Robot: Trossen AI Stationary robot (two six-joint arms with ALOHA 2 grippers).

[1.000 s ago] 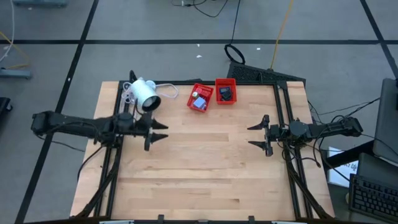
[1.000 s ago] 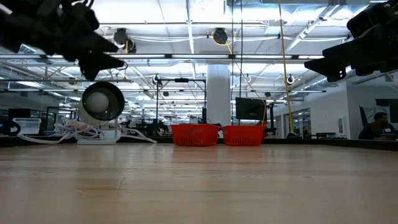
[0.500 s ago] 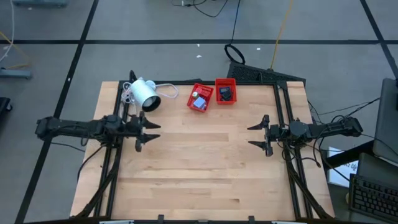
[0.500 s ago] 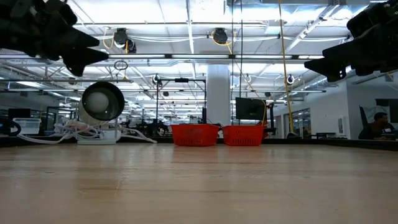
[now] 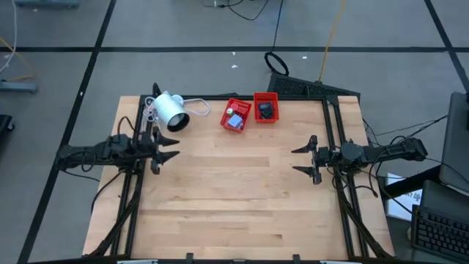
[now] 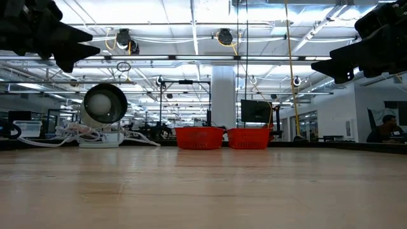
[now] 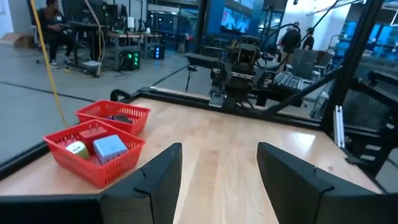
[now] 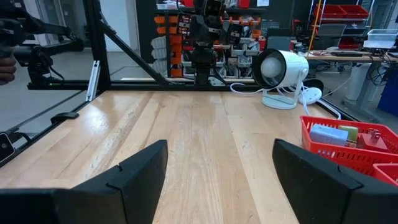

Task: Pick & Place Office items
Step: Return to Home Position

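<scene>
Left gripper [image 5: 171, 150] at table [image 5: 234, 198] left edge, jaws released, empty. Right gripper [image 5: 295, 160] at right edge, jaws spread, empty. Office items [image 5: 234, 119] inside red trays [image 5: 265, 95].

The high view looks straight down on the whole table [image 5: 234, 198]; the low view faces level across it toward the red trays [image 6: 199, 138]. Both wrist views also show them.
</scene>
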